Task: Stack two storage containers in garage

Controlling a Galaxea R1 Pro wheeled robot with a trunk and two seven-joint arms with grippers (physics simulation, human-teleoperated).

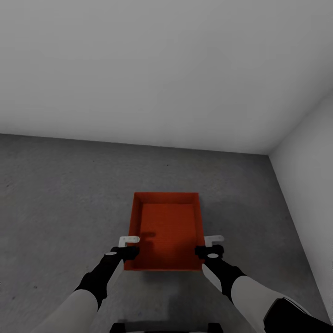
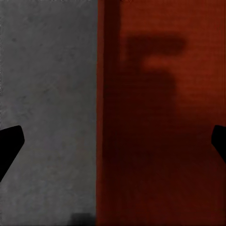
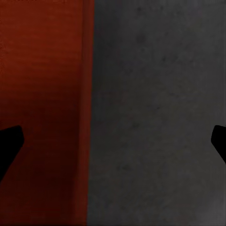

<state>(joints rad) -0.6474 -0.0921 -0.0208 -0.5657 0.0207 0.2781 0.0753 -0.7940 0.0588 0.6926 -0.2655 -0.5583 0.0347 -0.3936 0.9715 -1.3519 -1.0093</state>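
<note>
One orange-red storage container (image 1: pixel 166 231) lies flat on the dark grey concrete floor (image 1: pixel 60 194) of the garage, its open side up and nothing inside. My left gripper (image 1: pixel 129 241) hovers over its near left wall and my right gripper (image 1: pixel 214 239) over its near right wall. In the left wrist view the open left gripper (image 2: pixel 113 141) straddles the container's wall (image 2: pixel 101 117), with floor (image 2: pixel 47 94) on one side and the bin's bottom on the other. The right wrist view shows the same for the open right gripper (image 3: pixel 113 141) and the container (image 3: pixel 42 94).
A plain pale grey back wall (image 1: pixel 138 69) rises beyond the container. A side wall (image 1: pixel 310 152) closes the room on the right, meeting the back wall in a corner. Bare concrete spreads to the left and ahead of the bin.
</note>
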